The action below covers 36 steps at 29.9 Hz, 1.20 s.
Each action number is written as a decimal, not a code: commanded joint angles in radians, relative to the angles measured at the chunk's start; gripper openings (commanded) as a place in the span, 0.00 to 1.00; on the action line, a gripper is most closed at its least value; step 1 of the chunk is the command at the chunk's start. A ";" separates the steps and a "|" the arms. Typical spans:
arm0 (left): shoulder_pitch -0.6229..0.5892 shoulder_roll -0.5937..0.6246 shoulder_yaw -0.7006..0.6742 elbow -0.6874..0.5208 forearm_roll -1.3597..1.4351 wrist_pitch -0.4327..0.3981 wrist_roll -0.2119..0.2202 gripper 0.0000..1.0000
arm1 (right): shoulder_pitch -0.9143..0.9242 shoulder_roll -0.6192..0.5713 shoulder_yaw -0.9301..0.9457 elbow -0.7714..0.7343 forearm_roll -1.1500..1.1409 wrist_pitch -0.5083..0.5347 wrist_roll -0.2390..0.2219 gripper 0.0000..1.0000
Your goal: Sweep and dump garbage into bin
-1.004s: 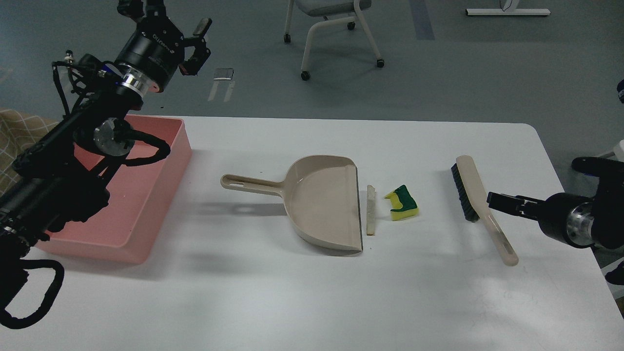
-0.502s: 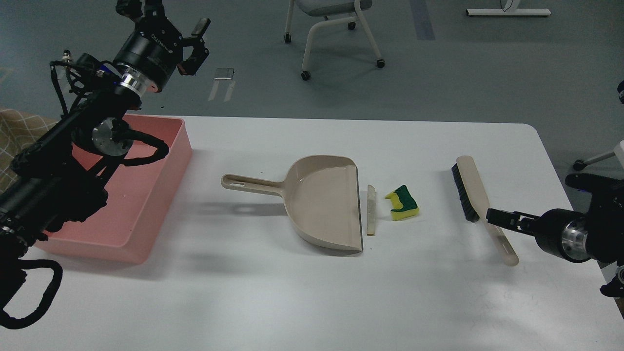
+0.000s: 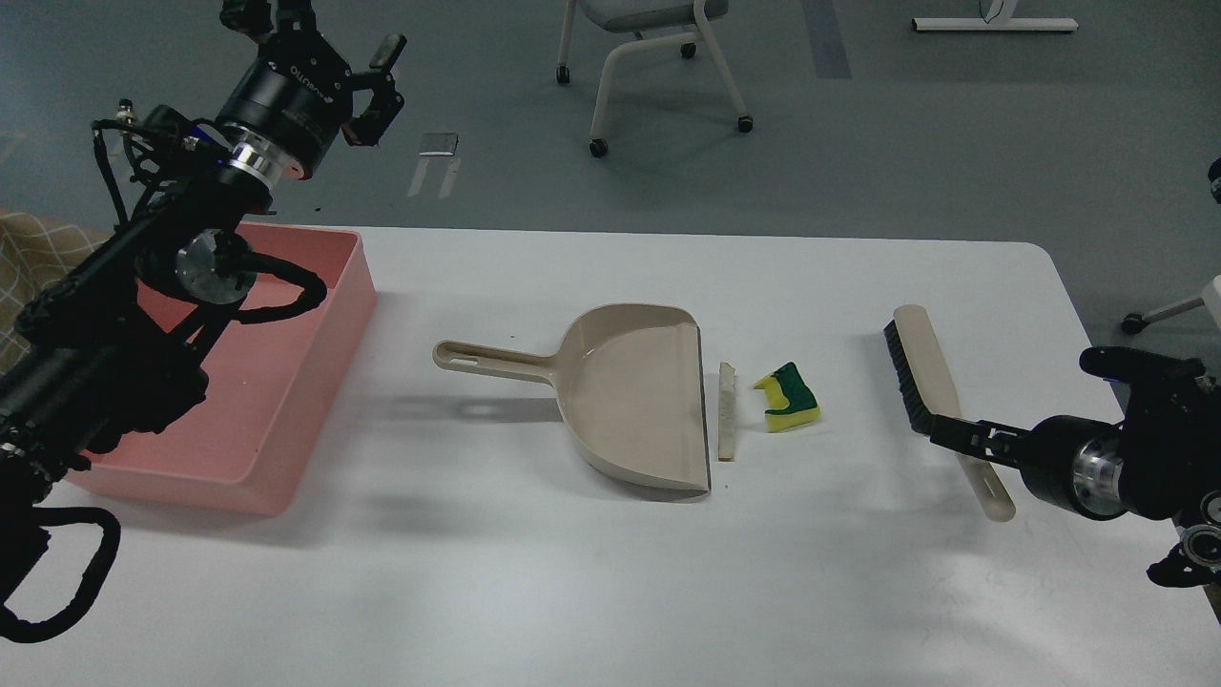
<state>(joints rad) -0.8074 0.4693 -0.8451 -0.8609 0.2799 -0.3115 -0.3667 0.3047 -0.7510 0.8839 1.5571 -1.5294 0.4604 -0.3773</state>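
the left arm rises from the lower left edge and slants up over the pink bin, its wrist raised well above the table. the left gripper sits at the top of the view, past the table's far edge, with its two fingers spread apart and nothing between them.

the right arm comes in low from the right edge, lying nearly level with the white table, its forearm pointing left. the right gripper reaches the handle of the beige brush, overlapping it just below the bristles. the gripper is seen dark and edge-on, so whether its fingers are apart or closed on the handle cannot be told.

the brush lies slanted on the right part of the table, black bristles on its left side, handle end pointing toward the near right.

the garbage rests near the table's middle. the yellow sponge chunk with its green layer lies between the brush and the beige dustpan. the off-white foam strip lies just beside the dustpan's open edge, running parallel to it, with the sponge a little to its right.

the dustpan lies flat, its mouth toward the scraps and its handle pointing left toward the bin. the bin stands at the table's left side, well apart from the garbage, partly hidden behind the left arm.
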 commanded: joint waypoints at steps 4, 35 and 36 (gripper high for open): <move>0.008 -0.001 0.001 0.002 0.002 0.000 0.002 0.98 | 0.007 -0.001 -0.013 0.000 -0.002 0.001 0.000 0.81; 0.005 0.042 -0.011 0.000 -0.001 0.003 0.002 0.98 | 0.001 -0.011 -0.025 0.041 -0.060 0.028 0.009 0.55; 0.004 0.043 -0.011 0.000 -0.001 0.003 0.003 0.98 | 0.001 -0.013 -0.025 0.041 -0.063 0.028 0.009 0.53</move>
<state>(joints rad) -0.8009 0.5100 -0.8535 -0.8606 0.2792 -0.3084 -0.3635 0.3039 -0.7602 0.8591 1.5980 -1.5885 0.4887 -0.3676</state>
